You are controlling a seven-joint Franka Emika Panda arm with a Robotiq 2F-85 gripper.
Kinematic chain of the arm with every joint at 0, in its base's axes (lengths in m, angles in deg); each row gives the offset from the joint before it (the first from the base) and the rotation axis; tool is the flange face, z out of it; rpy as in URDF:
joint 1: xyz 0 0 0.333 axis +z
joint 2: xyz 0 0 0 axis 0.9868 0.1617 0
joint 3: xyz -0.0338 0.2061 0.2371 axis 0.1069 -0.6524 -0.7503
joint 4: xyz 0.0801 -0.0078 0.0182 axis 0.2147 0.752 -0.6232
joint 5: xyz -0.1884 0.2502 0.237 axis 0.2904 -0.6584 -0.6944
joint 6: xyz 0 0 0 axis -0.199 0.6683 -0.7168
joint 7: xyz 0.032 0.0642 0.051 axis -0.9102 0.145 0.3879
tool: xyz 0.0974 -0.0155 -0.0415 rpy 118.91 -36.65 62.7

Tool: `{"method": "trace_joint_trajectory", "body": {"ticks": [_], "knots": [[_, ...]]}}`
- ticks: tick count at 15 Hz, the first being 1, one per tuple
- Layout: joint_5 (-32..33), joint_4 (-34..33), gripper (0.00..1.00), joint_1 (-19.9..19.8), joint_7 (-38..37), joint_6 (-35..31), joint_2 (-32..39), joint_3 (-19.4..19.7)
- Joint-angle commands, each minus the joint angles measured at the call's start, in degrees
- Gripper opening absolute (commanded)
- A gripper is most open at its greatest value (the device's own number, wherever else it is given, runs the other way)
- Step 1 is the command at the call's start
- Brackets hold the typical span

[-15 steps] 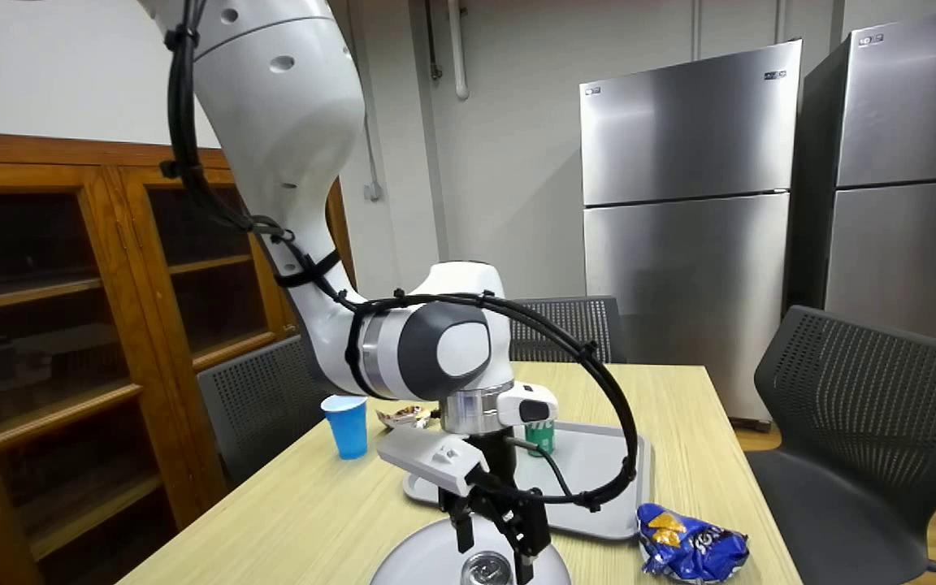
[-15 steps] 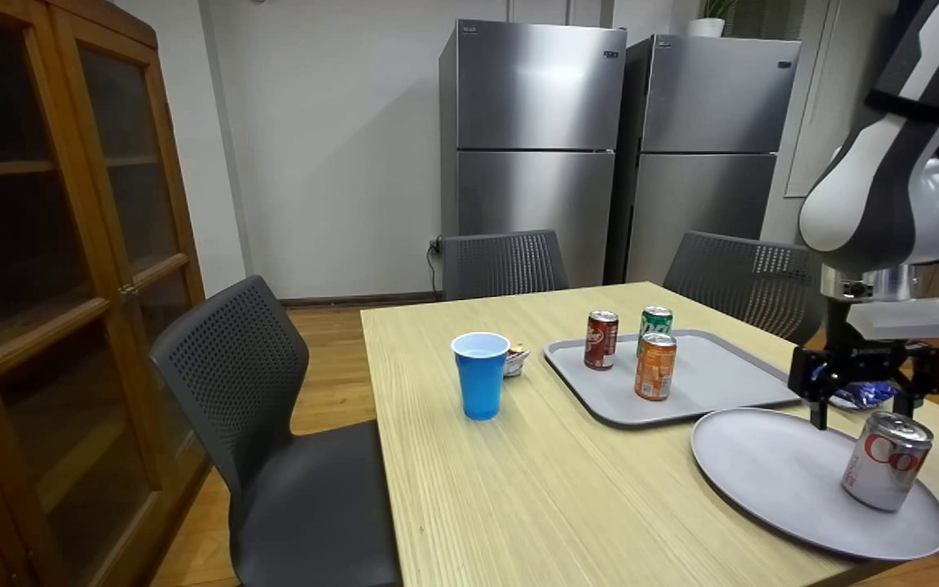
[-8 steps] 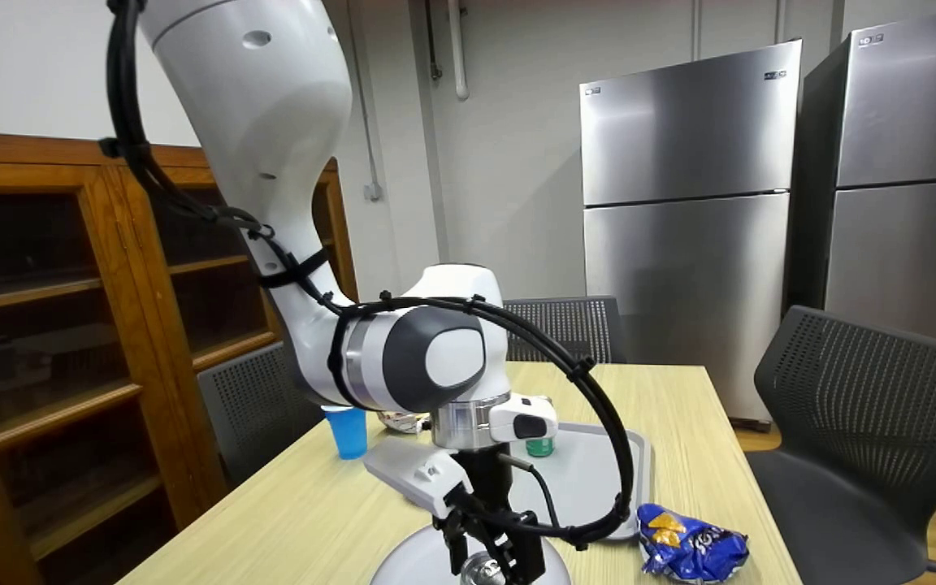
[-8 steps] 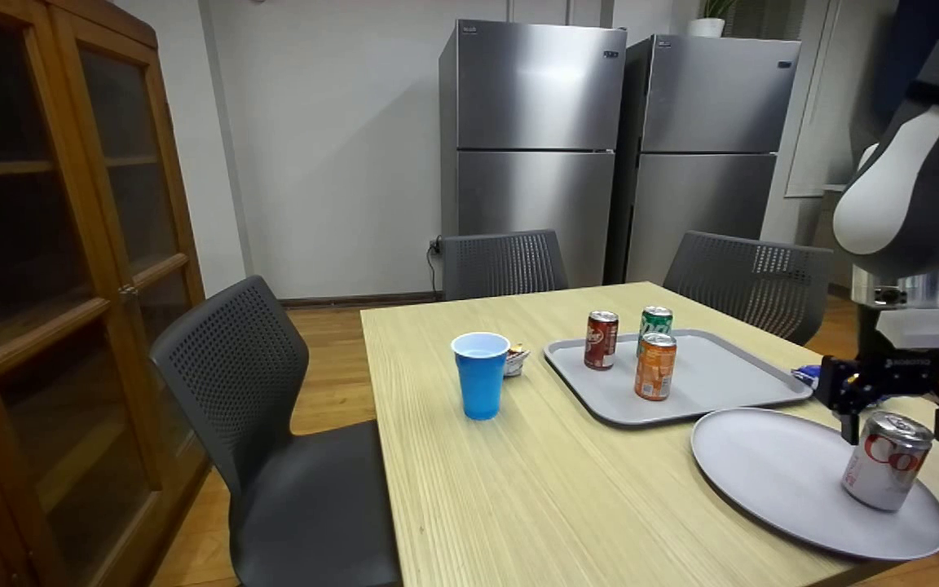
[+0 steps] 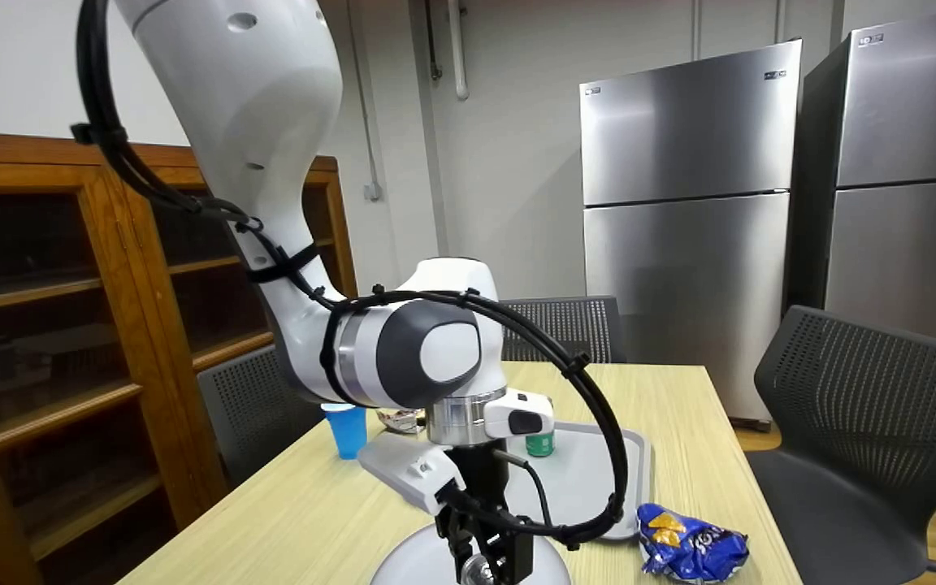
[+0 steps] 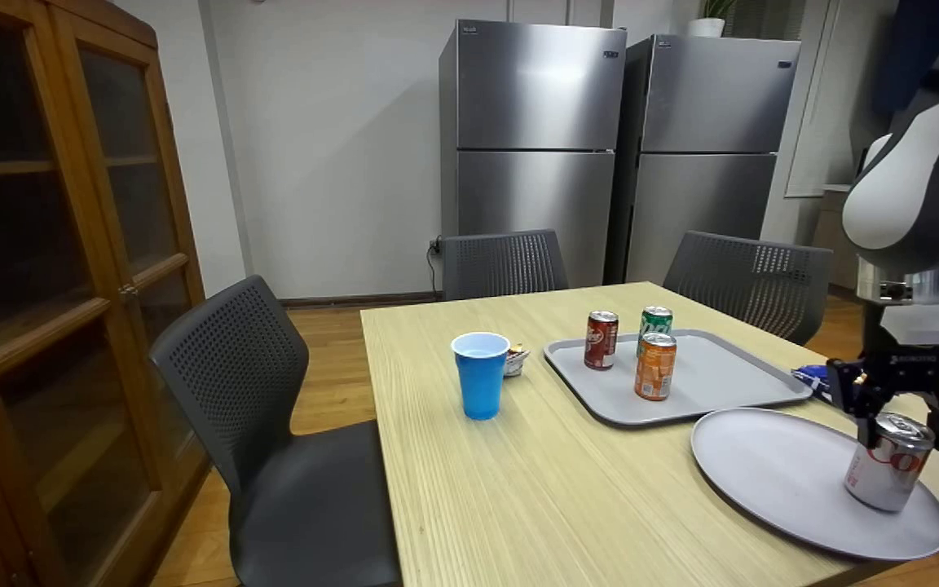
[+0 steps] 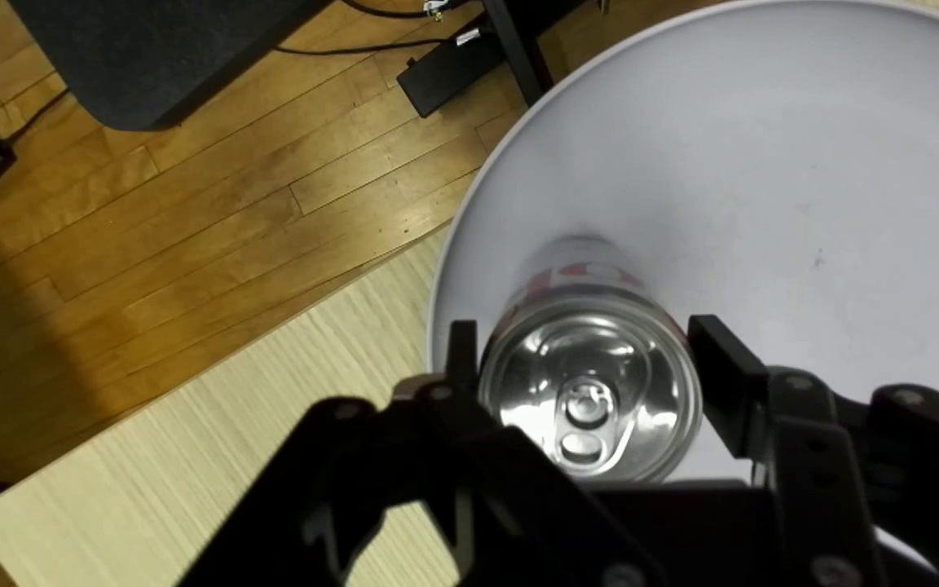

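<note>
Since the earlier frame, the gripper (image 6: 903,434) has drawn its fingers (image 6: 867,432) inward and now clasps a silver can (image 6: 888,469) near its top. Shiny-lidded, with a pull tab and red lettering, the can stands upright on a round gray plate (image 6: 771,465), lower right in an exterior view. Below lies a pale wooden table (image 6: 535,489); two steel refrigerators (image 6: 535,204) stand in the upper middle. One finger covers some lettering, and the wrist view cuts off the plate at its right edge.
</note>
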Motion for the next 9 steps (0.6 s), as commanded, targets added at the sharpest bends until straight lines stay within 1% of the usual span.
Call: {"method": "trace_joint_trajectory", "body": {"ticks": [1,6,9], "knots": [[3.15,1.63,0.4,0.93,-2.58,0.1,-3.29,0.71],[6.37,0.73,0.4,0.9,-1.17,0.8,-6.1,0.03],[7.66,-1.21,0.4,0.38,-0.46,1.16,-7.18,-0.79]]}}
